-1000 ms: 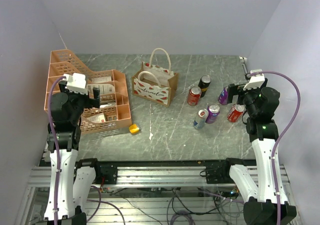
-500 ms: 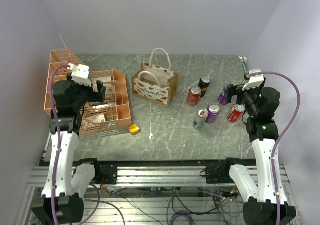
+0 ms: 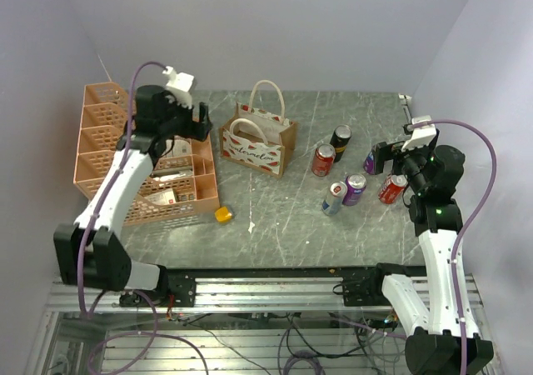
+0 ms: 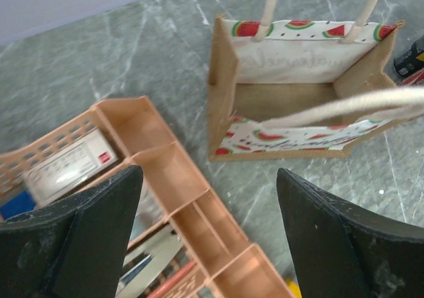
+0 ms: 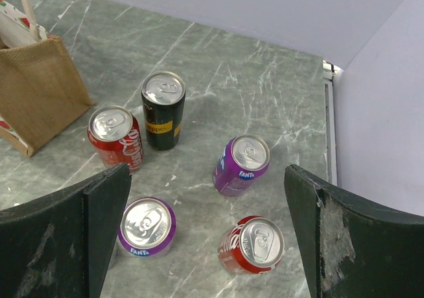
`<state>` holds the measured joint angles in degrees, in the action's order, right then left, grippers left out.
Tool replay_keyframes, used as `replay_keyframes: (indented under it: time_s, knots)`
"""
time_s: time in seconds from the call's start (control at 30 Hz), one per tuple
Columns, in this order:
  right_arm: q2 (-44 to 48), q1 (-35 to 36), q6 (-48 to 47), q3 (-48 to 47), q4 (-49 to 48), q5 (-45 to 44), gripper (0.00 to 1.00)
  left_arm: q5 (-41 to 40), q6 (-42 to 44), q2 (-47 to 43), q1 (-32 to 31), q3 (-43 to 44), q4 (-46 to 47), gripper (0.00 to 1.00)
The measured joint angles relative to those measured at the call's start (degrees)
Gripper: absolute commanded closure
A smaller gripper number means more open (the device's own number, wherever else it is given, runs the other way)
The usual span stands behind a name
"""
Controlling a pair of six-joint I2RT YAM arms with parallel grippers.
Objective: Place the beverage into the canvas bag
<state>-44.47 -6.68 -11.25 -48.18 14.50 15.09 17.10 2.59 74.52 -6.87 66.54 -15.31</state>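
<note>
From above, the small tan canvas bag with white loop handles and red watermelon slices (image 3: 258, 138) stands upright near the back middle of the grey stone counter (image 3: 283, 221). The round metal drink cans (image 3: 355, 188) stand in a bunch at its 3 o'clock, well apart from it. My left end effector (image 3: 200, 123) hangs at the bag's 9 o'clock, above the orange plastic mesh tray rack (image 3: 100, 142). My right end effector (image 3: 381, 157) hangs by the cans.

From the left wrist, the canvas bag (image 4: 298, 112) sits at 1 o'clock. Its mouth is open and I see nothing inside. The near white rope handle (image 4: 344, 104) droops across the mouth. The left end effector (image 4: 209, 179) is spread wide and holds nothing. The tray rack (image 4: 165, 172) is just below it.

From the right wrist, five cans stand upright: a black can (image 5: 163, 109), two red and two purple. The bag's corner (image 5: 36, 93) is at 10 o'clock. The right end effector (image 5: 209, 175) is spread wide too, with nothing in it.

I think a few things could go wrong. The cans stand close, so reaching for one could bump its neighbour over. A smooth round can may slip. The drooping handle could catch the can on the way in. The bag looks light, so a push could tip it.
</note>
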Motion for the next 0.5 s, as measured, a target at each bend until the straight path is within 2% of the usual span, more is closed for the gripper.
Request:
replay_keyframes:
  time_s: [0.27, 0.5]
  knots:
    - [-0.50, 0.24, -0.11, 0.00, 0.00, 0.46, 0.00, -1.95, 0.00, 19.61, -6.16, 13.99, -2.16, 0.09]
    - [-1.25, 0.26, -0.17, 0.00, 0.02, 1.07, 0.00, -3.26, -1.51, 33.05, -7.65, 24.06, -4.02, 0.19]
